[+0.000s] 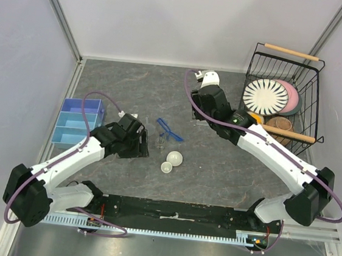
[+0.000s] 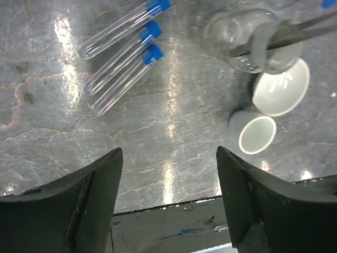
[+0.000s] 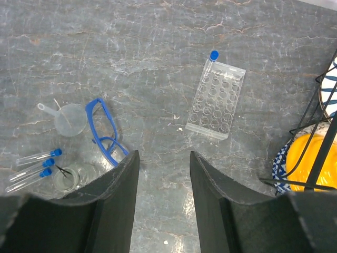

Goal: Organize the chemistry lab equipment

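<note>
A: Gripping anything?
B: No. The left gripper [image 2: 167, 174] stands parted and empty; three blue-capped tubes [image 2: 124, 55] lie ahead, two white dishes [image 2: 279, 92] nearby.
A: And the right gripper [image 3: 163, 168]?
B: Parted, empty too. Beyond it lies the tube rack [image 3: 217, 98], one tube [image 3: 210, 60] at its corner, the safety glasses [image 3: 102, 132] well aside.

No legible text (or labels) anywhere
</note>
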Robot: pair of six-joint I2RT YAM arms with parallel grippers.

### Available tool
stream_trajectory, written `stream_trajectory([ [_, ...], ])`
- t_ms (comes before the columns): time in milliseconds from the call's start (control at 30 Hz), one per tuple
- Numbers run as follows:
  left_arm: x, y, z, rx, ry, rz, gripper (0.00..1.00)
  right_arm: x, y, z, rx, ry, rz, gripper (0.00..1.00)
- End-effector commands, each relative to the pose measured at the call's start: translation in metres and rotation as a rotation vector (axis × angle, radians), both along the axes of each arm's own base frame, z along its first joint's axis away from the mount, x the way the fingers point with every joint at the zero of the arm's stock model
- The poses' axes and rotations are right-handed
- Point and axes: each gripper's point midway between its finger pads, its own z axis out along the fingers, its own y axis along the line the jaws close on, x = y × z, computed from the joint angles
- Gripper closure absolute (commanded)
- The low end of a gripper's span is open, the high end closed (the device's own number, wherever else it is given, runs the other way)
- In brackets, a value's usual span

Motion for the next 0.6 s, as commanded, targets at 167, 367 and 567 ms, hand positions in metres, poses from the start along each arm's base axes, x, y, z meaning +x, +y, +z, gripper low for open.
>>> stream_trajectory([
  [167, 0.008, 0.019, -0.024, 0.106, 0.034, 0.165, 0.21, -0.017, -0.006, 0.029, 0.098, -0.077, 0.029, 0.50],
  [367, 0.015, 0.022, -0.036, 0.163, 0.056, 0.167, 0.21, -0.020, -0.011, 0.026, 0.086, -0.084, 0.029, 0.50],
  [567, 0.022, 0.025, -0.045, 0.219, 0.062, 0.168, 0.21, -0.022, -0.014, 0.025, 0.075, -0.091, 0.034, 0.50],
])
